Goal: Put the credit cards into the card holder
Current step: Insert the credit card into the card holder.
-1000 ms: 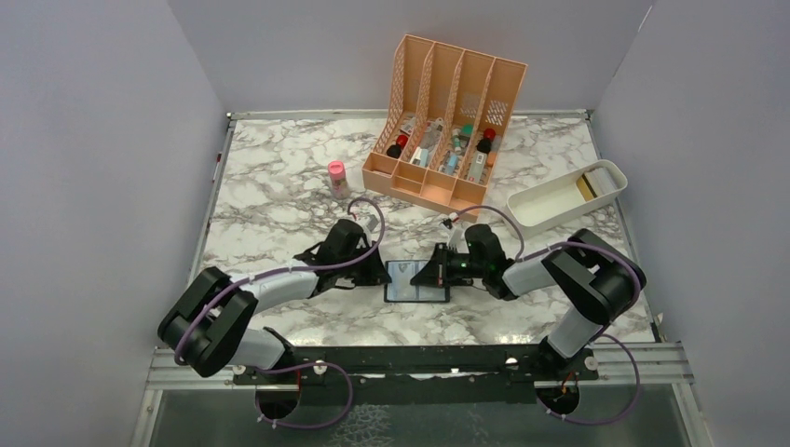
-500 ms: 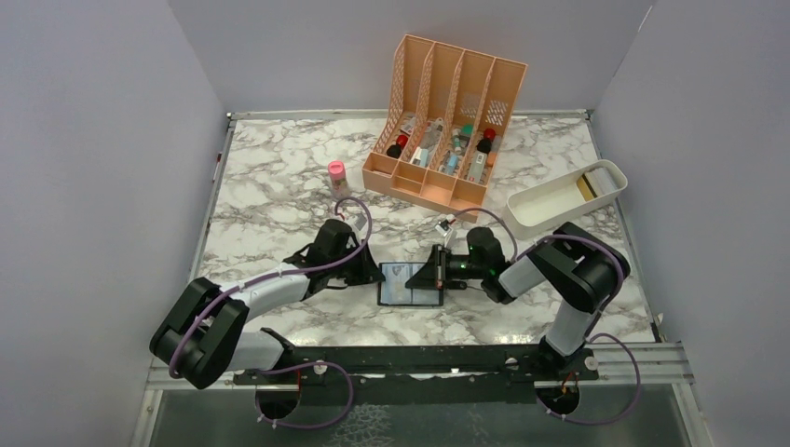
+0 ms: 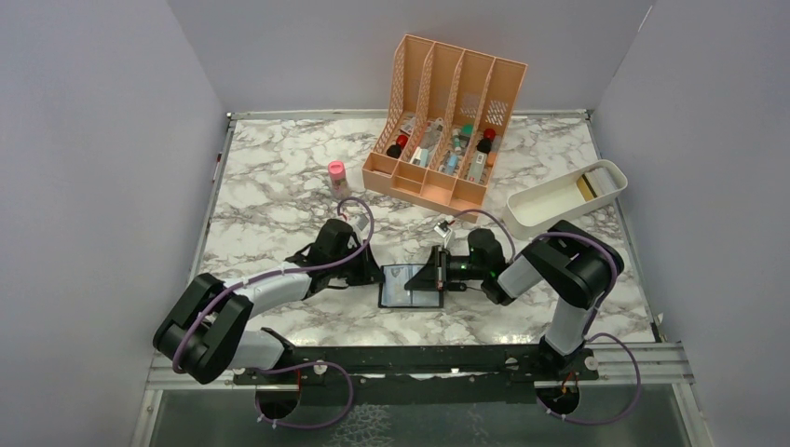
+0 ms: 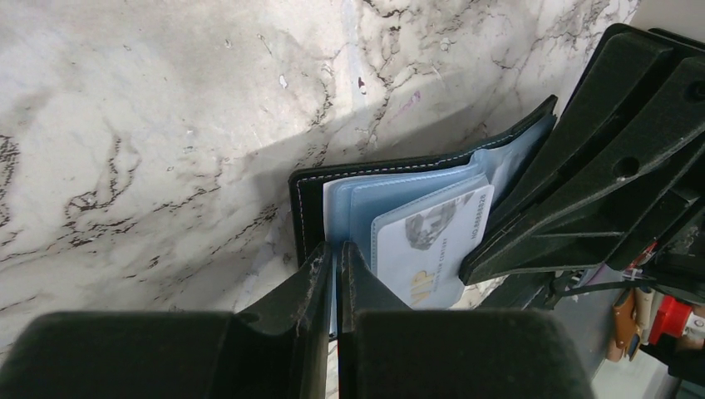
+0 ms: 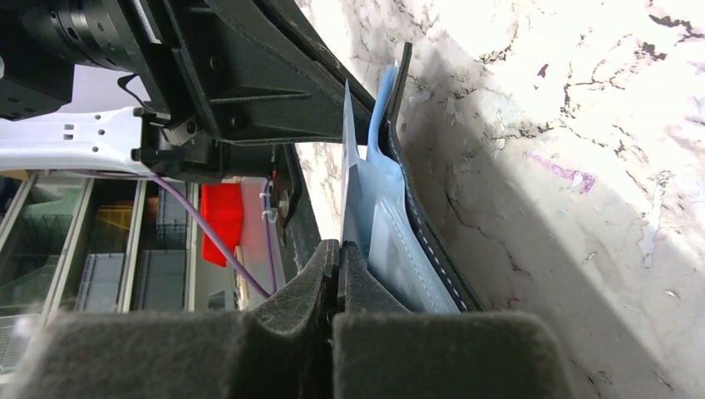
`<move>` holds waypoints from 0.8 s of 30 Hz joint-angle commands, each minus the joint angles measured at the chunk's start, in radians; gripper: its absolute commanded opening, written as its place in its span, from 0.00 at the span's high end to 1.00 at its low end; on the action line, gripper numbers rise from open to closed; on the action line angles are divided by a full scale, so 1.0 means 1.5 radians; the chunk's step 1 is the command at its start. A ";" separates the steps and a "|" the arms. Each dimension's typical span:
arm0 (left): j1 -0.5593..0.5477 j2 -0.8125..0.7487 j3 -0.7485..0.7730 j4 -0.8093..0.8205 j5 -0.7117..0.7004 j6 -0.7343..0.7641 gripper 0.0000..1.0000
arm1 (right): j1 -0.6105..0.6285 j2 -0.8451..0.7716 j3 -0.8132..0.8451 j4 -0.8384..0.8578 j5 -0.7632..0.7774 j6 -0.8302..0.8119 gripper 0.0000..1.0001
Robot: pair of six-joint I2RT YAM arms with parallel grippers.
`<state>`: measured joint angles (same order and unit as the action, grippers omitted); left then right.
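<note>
Left wrist, black card holder (image 4: 391, 195) open, blue slots, left hand (image 4: 334, 262) pinching it, right hand (image 5: 337, 253) gripping pale card (image 4: 428, 241).

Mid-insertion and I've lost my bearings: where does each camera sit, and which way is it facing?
Top external: above and behind the bases, looking down at the table; both arms show, left gripper and right gripper meeting at the card holder.
Left wrist: low over the marble, facing the right gripper; own fingers pinch the card holder's edge beside the credit card.
Right wrist: low, facing the left gripper; own fingers pinch that credit card.
Shared: both wrist views show the open card holder from opposite sides.
</note>
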<state>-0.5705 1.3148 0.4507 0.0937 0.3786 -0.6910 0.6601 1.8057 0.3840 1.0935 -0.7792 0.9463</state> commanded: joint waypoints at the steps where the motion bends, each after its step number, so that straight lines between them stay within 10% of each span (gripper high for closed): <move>1: 0.002 -0.017 0.014 0.031 0.040 -0.004 0.91 | 0.005 0.014 0.006 0.037 -0.024 0.005 0.99; 24: -0.017 -0.024 0.033 0.012 0.056 -0.023 0.85 | 0.005 -0.065 0.101 -0.336 0.114 -0.130 0.50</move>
<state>-0.5800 1.2579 0.4614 0.0944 0.4316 -0.7208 0.6621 1.7527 0.5106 0.6979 -0.6796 0.8196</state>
